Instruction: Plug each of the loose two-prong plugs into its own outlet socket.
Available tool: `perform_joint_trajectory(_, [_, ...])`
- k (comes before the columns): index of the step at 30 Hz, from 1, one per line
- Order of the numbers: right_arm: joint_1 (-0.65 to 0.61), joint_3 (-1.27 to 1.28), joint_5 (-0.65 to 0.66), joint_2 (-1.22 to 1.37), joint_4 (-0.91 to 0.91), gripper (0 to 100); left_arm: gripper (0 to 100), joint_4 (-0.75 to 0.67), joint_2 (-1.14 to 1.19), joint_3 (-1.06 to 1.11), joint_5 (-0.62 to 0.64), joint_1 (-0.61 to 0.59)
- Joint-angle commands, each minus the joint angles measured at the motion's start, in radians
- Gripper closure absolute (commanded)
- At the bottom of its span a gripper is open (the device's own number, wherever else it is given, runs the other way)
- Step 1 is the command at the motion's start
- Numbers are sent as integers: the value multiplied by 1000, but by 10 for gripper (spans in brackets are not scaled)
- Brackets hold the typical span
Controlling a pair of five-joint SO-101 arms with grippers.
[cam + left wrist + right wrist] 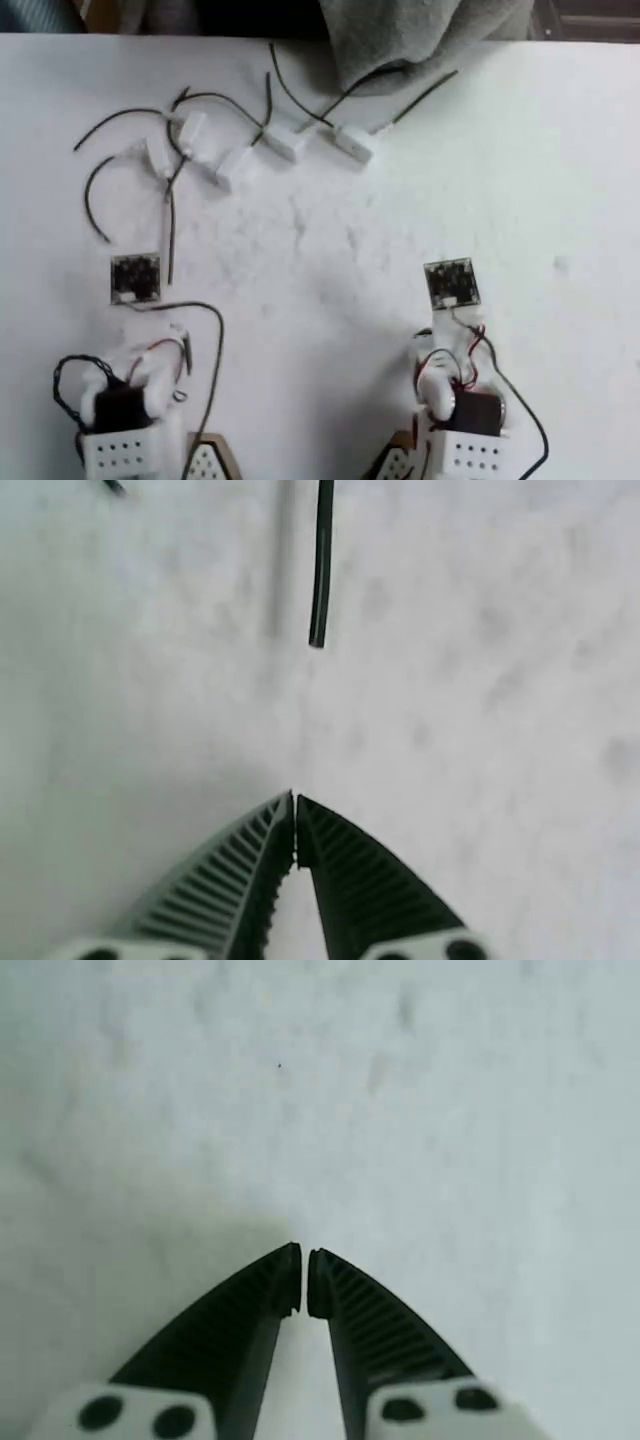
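Several white plugs with short black cords lie in a loose row at the far side of the table, from one plug (160, 155) on the left to another plug (352, 142) near the middle. I cannot tell plugs from sockets among them. My left gripper (295, 820) is shut with nothing in it, low over bare table; a loose black cord end (317, 638) lies just ahead of it. My right gripper (303, 1280) is also shut and empty, above bare white table. Both arms sit folded at the near edge, the left arm (125, 395) and the right arm (455, 395).
A grey cloth (430, 40) hangs over the table's far edge, right behind the plugs. A small black square board (135, 277) sits at the front of the left arm, and a matching board (451, 282) fronts the right arm. A long black cord (170, 235) runs toward the left arm.
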Motion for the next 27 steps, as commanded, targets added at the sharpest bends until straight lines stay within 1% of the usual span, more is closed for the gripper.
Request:
perform_joint_trajectory(1, [27,11,5,-7,13,978,976,-21,-8,-2,9,-27])
perform_joint_trajectory(4, [70,11,5,-7,13,978,974,-23,-7,-2,8,-68])
perform_joint_trajectory(9, [74,11,6,-7,13,978,976,-21,-7,-2,-132,-74])
perform_joint_trajectory(11, [73,11,11,-7,13,978,976,-21,-7,-2,-135,-74])
perform_joint_trajectory(12, [73,11,35,-7,13,978,976,-21,-7,-2,-135,-74])
perform_joint_trajectory(14, [71,11,127,-7,13,978,976,-21,-7,-2,-132,-74])
perform_joint_trajectory(16, [71,11,189,-7,15,978,976,-20,-7,-2,-91,-74])
perform_joint_trajectory(17, [71,11,189,-7,15,978,976,-21,-7,-2,-60,-74])
perform_joint_trajectory(20, [71,11,95,-7,15,978,976,-23,-7,-2,0,-74])
perform_joint_trajectory(23, [76,11,-20,-7,15,978,976,-23,-7,-2,-3,-77])
perform_joint_trajectory(27, [77,11,-28,-7,15,978,976,-23,-7,-2,-3,-79])
